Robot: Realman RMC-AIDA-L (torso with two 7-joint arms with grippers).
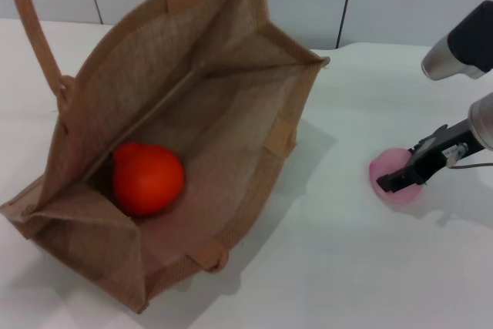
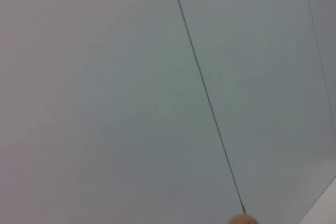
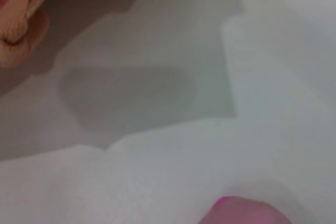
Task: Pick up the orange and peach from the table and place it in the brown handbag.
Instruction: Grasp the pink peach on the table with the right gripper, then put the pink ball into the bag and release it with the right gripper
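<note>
Bare table (image 1: 323, 252) lies between the brown handbag (image 1: 223, 113) on the left and the peach (image 1: 394, 176) on the right. The bag's mouth gapes wide; the orange (image 1: 148, 179) fills its near-left corner, handles arching far left.

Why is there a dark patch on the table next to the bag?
Head view: that's the brown handbag casting its shadow on the table. Right wrist view: same shadow, blurry, with the peach out of focus at the edge.
</note>
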